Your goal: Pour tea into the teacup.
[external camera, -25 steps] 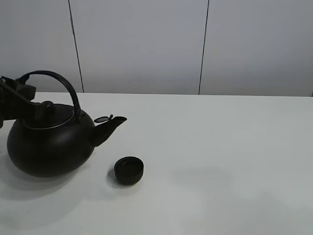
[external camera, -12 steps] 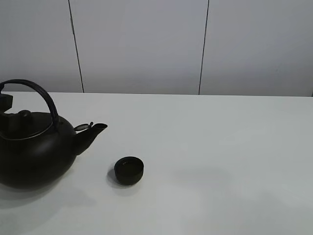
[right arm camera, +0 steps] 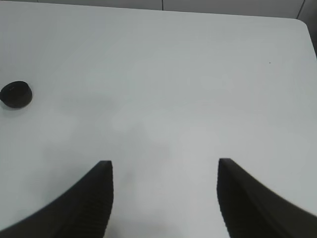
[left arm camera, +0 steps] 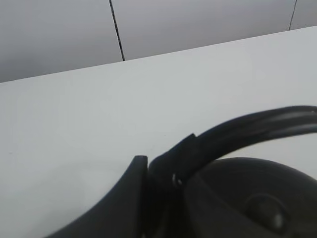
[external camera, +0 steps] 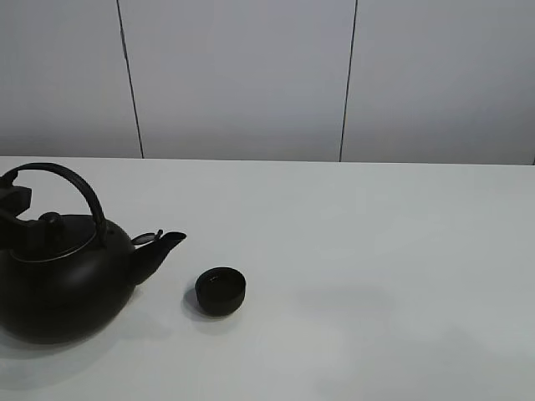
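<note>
The teacup (external camera: 221, 290), small, low and black, stands on the white table to the right of the kettle's spout (external camera: 167, 241); it also shows in the right wrist view (right arm camera: 16, 94). The big black kettle (external camera: 63, 288) is upright at the far left. My left gripper (external camera: 12, 207) is shut on its arched handle (external camera: 79, 188). In the left wrist view the handle (left arm camera: 247, 129) runs into the gripper (left arm camera: 161, 173) above the lid (left arm camera: 247, 198). My right gripper (right arm camera: 163, 198) is open and empty over bare table, far from the cup.
The white table (external camera: 376, 251) stretches to the right of the cup. A grey panelled wall (external camera: 251, 75) stands behind the table's far edge. The table's rounded far corner (right arm camera: 299, 22) shows in the right wrist view.
The kettle has moved left, away from the cup, come back upright and dropped lower. The teacup has not moved.
</note>
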You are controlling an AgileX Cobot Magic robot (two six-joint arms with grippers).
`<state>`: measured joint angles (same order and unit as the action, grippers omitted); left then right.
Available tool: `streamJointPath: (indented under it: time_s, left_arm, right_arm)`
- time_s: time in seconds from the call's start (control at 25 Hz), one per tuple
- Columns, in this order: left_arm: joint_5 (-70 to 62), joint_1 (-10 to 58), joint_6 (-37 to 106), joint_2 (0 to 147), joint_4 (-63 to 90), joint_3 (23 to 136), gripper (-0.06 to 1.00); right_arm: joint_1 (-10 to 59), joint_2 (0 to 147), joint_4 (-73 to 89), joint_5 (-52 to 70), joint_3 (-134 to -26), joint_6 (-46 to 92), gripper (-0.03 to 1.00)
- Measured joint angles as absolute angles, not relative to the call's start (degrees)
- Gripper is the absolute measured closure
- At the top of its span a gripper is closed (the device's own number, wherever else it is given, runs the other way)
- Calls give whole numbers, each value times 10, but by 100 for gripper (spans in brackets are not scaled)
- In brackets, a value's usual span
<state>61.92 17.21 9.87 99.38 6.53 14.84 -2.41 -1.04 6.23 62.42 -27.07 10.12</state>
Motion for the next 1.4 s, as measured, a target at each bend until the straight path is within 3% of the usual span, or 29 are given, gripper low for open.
streamJointPath:
  time_s: [0.24,0.52,1.08,1.4]
  left_arm:
    - [621,172,86,995,68,148,83]
    - [646,172,56,994,67,134,70]
    - [652,169,38,915,151,37,69]
    - [494,50,-66,912,44,114,69]
  right_arm:
    - [-24,-10,62,624,-271,101,55]
    - [-24,-10,62,624,-271,101,55]
    - [-24,-10,62,624,-271,101,55]
    - [-24,-10,62,624,-271,101,55]
